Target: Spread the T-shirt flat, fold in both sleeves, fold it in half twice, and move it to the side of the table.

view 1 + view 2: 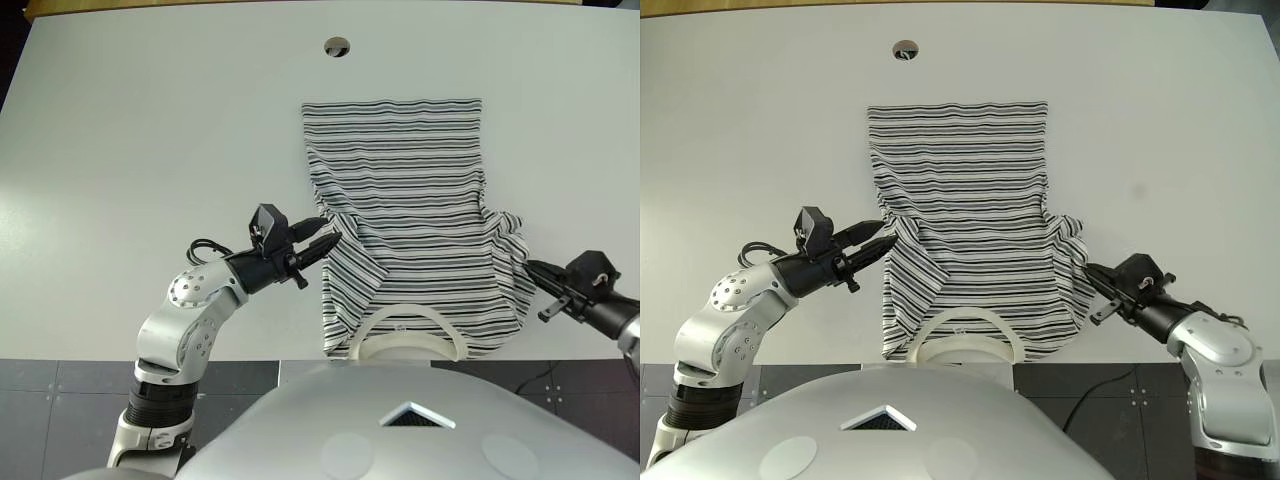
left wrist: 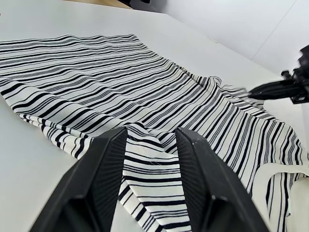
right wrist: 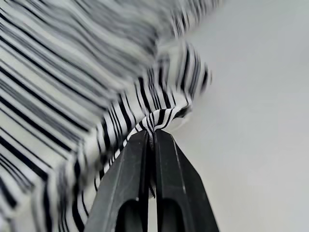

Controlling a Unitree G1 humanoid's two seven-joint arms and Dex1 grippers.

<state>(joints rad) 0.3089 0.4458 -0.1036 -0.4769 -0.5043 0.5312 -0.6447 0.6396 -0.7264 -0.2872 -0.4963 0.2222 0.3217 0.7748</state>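
Pinching a sleeve of the T-shirt (image 1: 400,190) in my right gripper (image 3: 154,134) (clamped tight), left gripper (image 2: 152,133) partly open over the other sleeve; collar sits at the near edge of the bench (image 1: 150,150).

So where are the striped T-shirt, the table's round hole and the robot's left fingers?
striped T-shirt (image 1: 400,180): left eye view, middle of its flat body.
round hole (image 1: 337,46): left eye view, its centre.
left fingers (image 2: 107,178): left wrist view, one finger's ribbed inner face.

I count one T-shirt (image 1: 410,190), one table (image 1: 150,120), one round hole (image 1: 337,46), two pincers: left pincer (image 1: 328,238), right pincer (image 1: 530,265).
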